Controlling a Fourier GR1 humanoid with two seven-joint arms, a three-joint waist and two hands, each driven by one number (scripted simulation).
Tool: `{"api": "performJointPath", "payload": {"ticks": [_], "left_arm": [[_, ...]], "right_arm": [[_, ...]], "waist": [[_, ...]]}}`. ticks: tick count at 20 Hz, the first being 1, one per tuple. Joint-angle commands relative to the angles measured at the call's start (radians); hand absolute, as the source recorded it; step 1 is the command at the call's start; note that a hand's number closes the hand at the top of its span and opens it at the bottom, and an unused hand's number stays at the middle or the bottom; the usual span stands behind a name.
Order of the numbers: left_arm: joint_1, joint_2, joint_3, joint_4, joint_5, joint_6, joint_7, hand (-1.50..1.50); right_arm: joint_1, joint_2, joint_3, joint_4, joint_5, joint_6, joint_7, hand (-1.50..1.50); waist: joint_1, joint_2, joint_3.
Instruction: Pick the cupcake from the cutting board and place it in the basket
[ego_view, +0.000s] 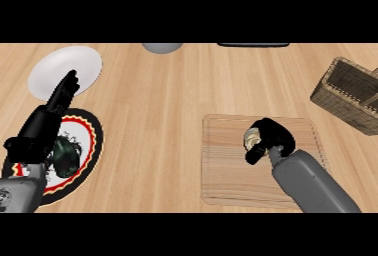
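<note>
Cupcake (253, 136), on cutting board (260, 161): likely light, soft, crushable; take it low, by the wrapper. Right hand (270, 137) fingers curl round it. Left hand (57, 100), far left of board: fingers straight, together.

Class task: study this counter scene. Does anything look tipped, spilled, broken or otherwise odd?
Nothing looks spilled or broken. The basket sits askew to the cutting board, where the right hand curls round the cupcake.

Plates: I count two, one white (66, 69), one patterned (83, 150)
Cutting board (229, 165): one
Basket (351, 95): one
Cupcake (253, 137): one, mostly hidden
Grey object (162, 47) at the top edge: one, possibly a bowl
</note>
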Motion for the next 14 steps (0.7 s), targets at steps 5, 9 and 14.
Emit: {"api": "performJointPath", "payload": {"ticks": [5, 9, 14], "left_arm": [[-0.017, 0.002, 0.038, 0.03, -0.015, -0.028, -0.029, 0.0], [-0.001, 0.018, 0.071, 0.047, -0.004, -0.001, -0.009, 0.0], [0.03, 0.029, 0.089, 0.021, 0.002, 0.001, -0.011, 0.0]], "right_arm": [[-0.024, 0.072, 0.006, 0.083, 0.103, 0.038, 0.0, 1.5], [0.164, -0.45, -0.18, 0.006, 0.031, 0.09, -0.316, 1.5], [0.246, -0.735, -0.353, 0.136, -0.003, 0.069, -0.619, 1.5]], "waist": [[0.003, 0.013, 0.009], [-0.095, 0.002, 0.011], [-0.106, 0.001, 0.017]]}}
